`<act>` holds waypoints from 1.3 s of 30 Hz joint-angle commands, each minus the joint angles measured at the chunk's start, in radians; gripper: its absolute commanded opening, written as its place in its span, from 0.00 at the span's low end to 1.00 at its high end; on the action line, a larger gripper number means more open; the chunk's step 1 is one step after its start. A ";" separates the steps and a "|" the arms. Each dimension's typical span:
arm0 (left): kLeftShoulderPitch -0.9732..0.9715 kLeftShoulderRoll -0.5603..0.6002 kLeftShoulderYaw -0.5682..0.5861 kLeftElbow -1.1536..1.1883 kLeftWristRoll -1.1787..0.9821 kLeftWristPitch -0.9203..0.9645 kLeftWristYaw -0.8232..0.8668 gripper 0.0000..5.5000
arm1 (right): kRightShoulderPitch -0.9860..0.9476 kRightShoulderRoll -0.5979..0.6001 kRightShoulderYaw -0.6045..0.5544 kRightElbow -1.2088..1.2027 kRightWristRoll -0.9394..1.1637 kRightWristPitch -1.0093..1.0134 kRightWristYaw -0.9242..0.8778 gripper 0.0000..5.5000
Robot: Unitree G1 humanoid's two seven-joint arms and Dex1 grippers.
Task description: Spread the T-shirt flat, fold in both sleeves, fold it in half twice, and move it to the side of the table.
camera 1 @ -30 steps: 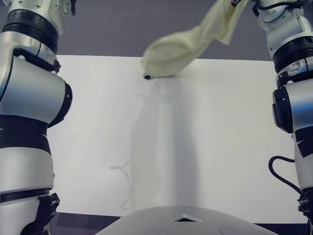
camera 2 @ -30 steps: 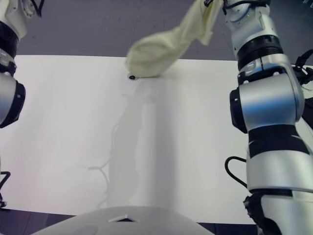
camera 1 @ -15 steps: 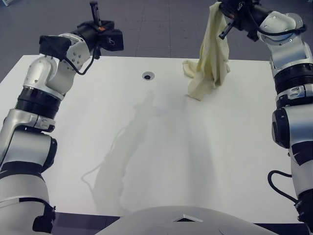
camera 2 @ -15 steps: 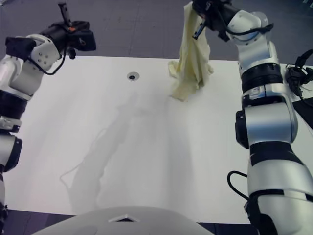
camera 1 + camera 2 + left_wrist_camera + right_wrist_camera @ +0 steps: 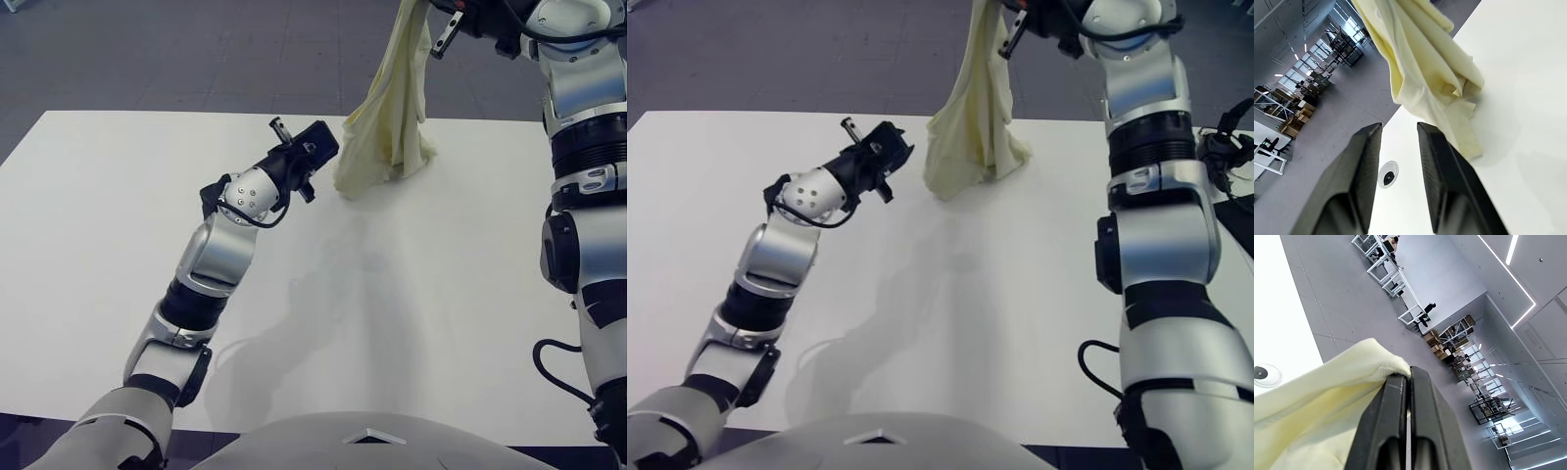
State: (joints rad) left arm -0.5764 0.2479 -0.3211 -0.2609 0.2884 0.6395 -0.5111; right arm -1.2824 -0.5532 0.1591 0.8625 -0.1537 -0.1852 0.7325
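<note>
My right hand point(image 5: 1406, 382) pinches the shirt point(image 5: 392, 117) aloft, hem on the worktop point(image 5: 441, 294); my left hand point(image 5: 1398, 132) gapes just beside it.

T-shirt point(image 5: 390, 117), hanging as a bunched column: sleeves, collar and hem cannot be told apart among the folds. Its upper end runs off the top edge of both eye views, together with most of the right gripper point(image 5: 1406, 374). In the right wrist view the cloth pinched between the closed fingers is hidden by them, and the rest of the garment is cut by the lower edge. In the left wrist view the shirt's top leaves the frame, and the bases of the left gripper point(image 5: 1398, 128) fingers are cut off.
</note>
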 commanded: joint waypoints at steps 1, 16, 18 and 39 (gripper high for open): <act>-0.035 -0.023 0.014 0.054 -0.031 0.015 0.005 0.39 | -0.027 0.007 -0.011 -0.026 0.004 0.010 0.007 0.00; -0.106 -0.164 0.052 0.246 -0.195 0.118 0.046 0.64 | -0.024 0.022 -0.015 -0.048 0.002 0.012 -0.015 0.00; -0.116 -0.180 0.053 0.307 -0.196 0.090 0.070 0.58 | -0.023 0.024 -0.015 -0.053 0.002 0.013 -0.016 0.00; -0.715 0.152 0.089 1.239 -0.034 -0.524 0.088 0.00 | -0.111 0.040 0.049 0.286 -0.138 -0.047 -0.212 0.00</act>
State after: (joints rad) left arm -1.1446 0.3721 -0.2068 0.8084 0.1989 0.2447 -0.4399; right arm -1.3316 -0.5172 0.1830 1.0627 -0.2424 -0.2152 0.5893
